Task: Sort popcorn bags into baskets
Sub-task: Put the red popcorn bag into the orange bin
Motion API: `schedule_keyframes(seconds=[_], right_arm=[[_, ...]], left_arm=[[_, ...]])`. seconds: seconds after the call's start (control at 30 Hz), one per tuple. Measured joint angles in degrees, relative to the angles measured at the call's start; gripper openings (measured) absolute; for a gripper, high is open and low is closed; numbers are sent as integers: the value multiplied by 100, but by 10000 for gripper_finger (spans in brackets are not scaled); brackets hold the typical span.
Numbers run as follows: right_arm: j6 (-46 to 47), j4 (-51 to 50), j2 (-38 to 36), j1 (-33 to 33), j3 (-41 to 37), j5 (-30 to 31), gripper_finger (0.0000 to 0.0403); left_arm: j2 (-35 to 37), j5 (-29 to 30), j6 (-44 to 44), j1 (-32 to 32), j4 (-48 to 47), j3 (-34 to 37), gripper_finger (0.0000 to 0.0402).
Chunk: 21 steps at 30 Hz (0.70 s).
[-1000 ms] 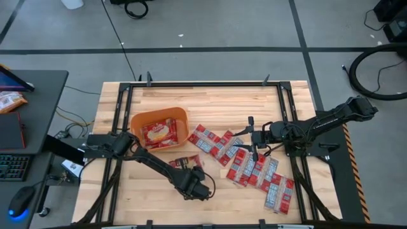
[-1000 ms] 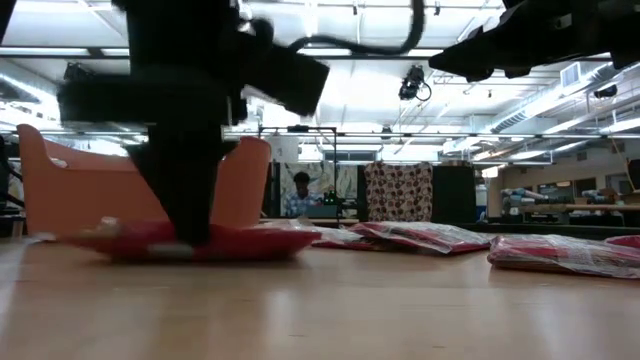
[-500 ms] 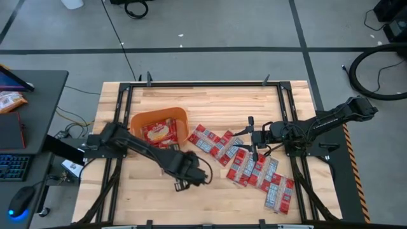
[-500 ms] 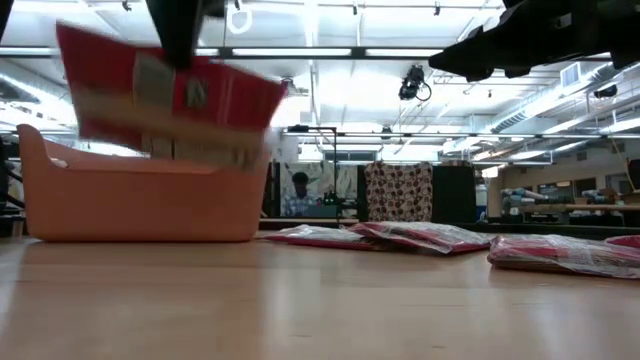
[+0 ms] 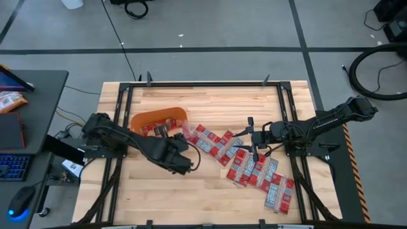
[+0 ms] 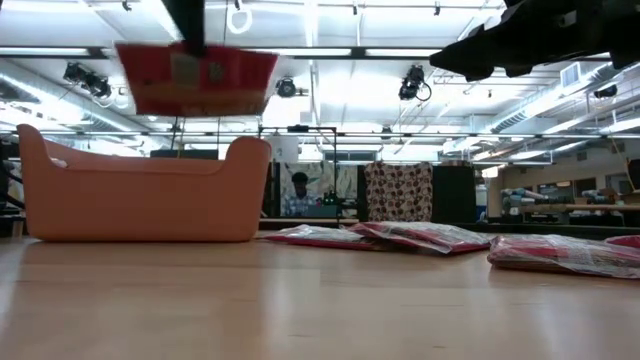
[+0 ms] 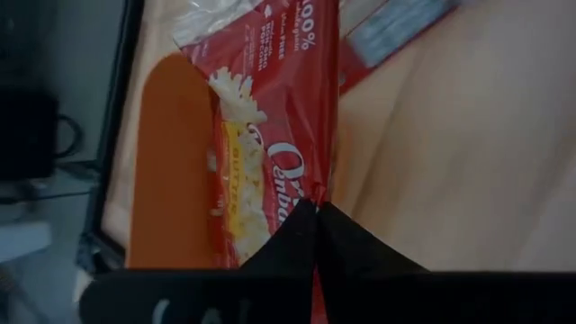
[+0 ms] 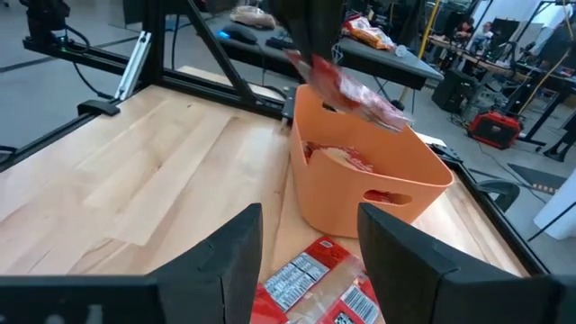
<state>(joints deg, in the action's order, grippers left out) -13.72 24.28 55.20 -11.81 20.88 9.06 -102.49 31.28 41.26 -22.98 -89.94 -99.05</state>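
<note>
- Popcorn bag [image 7: 270,135], red with white print, pinched tight at one edge by the left gripper [image 7: 317,209].
- Held up in the air, right over the orange tub [image 6: 140,195], not touching it in the low view.
- Seen from the right wrist too: same bag [image 8: 346,85] hanging tilted above the tub's rim [image 8: 396,153].
- Seen from above: left gripper [image 5: 166,135] over the near edge of the tub [image 5: 143,119], with red showing by the arm.
- Inside the tub, more red packets [image 8: 346,162] lying at the bottom.
- Many other popcorn bags [image 5: 254,166] spread flat on the wooden table [image 5: 210,102], in a loose bunch from just beside the tub out toward the right side.
- Some of them lying on top of each other; a few show silver panels.
- Low down, the same pile [image 6: 420,236] flat on the table top, well to the side of the tub.
- Right gripper [image 5: 253,144] up over the pile of bags, fingers [image 8: 229,247] spread apart, nothing between them.
- Far back in the room, a person [image 6: 301,192] by a desk, too small to tell more.
</note>
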Motion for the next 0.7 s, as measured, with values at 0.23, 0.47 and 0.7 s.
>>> schedule_keyframes(seconds=[0.23,0.47,0.7], right_arm=[[0,-1,0,0,0,-15,187],[0,4,0,0,0,-15,187],[-13,6,0,0,0,-15,187]], left_arm=[[61,9,-605,200,-1,1180,7],[60,19,-784,559,1,2289,14],[62,16,-1348,730,742,2895,20]])
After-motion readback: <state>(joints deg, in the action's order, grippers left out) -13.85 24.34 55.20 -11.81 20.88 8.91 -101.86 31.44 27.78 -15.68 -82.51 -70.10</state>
